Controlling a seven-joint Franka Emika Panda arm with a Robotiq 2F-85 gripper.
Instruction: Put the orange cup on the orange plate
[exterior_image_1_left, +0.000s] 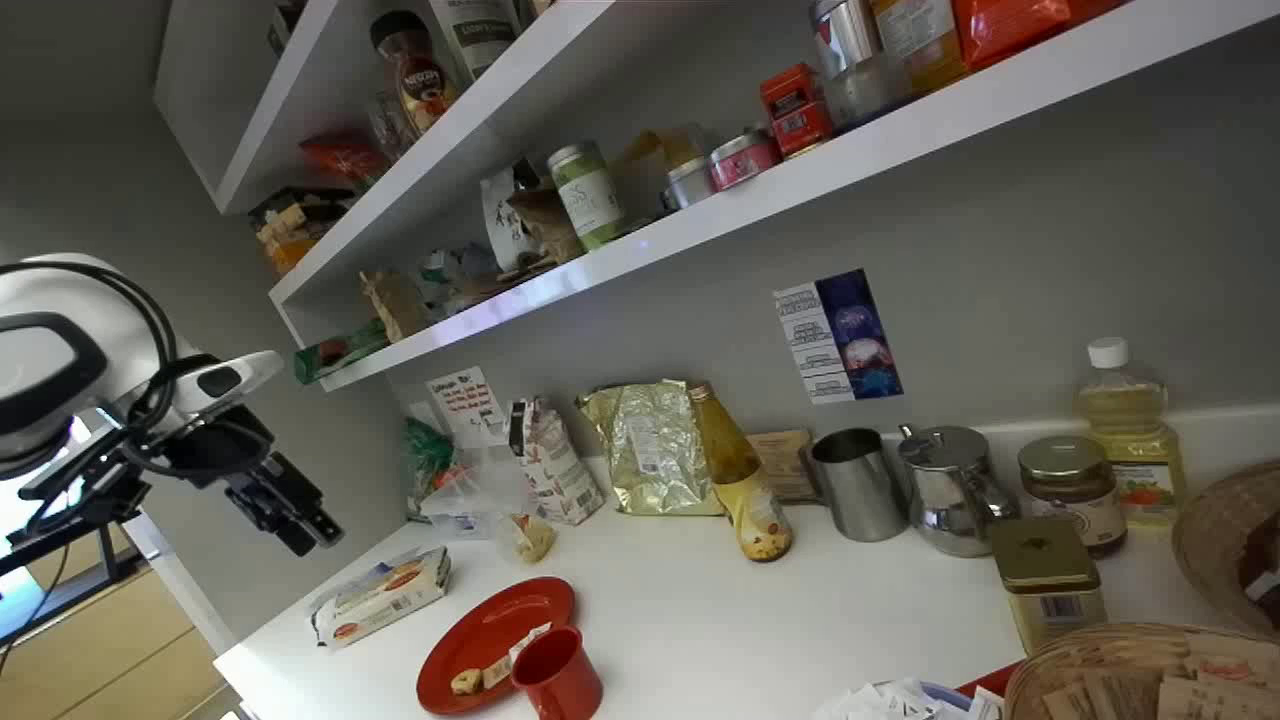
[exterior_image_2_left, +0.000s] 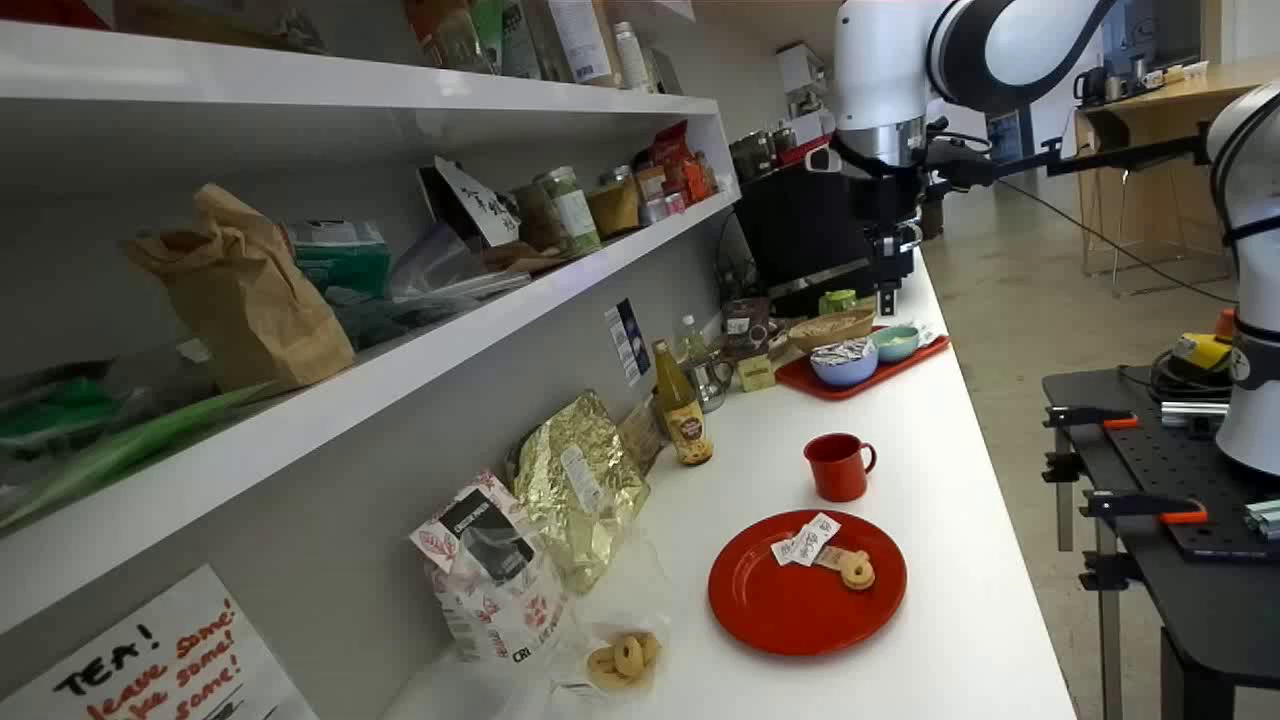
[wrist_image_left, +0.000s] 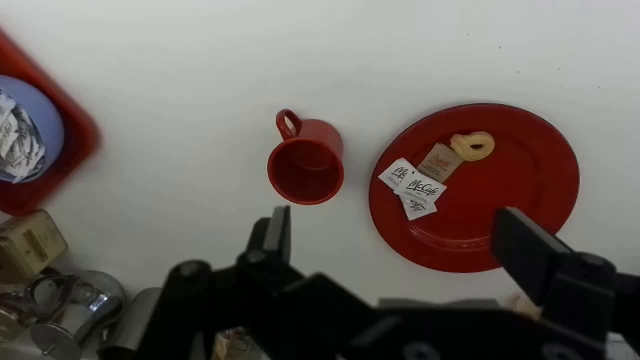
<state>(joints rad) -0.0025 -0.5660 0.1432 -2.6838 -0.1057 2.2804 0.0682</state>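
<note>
The orange cup (exterior_image_1_left: 558, 680) is a small red-orange mug with a side handle, standing upright on the white counter beside the plate. It also shows in an exterior view (exterior_image_2_left: 836, 470) and in the wrist view (wrist_image_left: 320, 134). The orange plate (exterior_image_2_left: 760, 605) lies flat, with paper packets and a ring-shaped biscuit on it. It also shows in an exterior view (exterior_image_1_left: 448, 655) and in the wrist view (wrist_image_left: 520, 185). My gripper (wrist_image_left: 392, 214) is open and empty, high above the counter. In the wrist view the cup is near the left finger and the plate reaches behind the right finger.
A red tray (exterior_image_2_left: 835, 388) with bowls stands farther along the counter. A metal pitcher (exterior_image_1_left: 860, 490), a teapot (exterior_image_1_left: 950, 495) and a yellow bottle (exterior_image_1_left: 745, 480) stand along the wall. A white shelf (exterior_image_1_left: 700, 215) overhangs the wall side. A bag of biscuits (exterior_image_2_left: 622, 660) lies near the plate.
</note>
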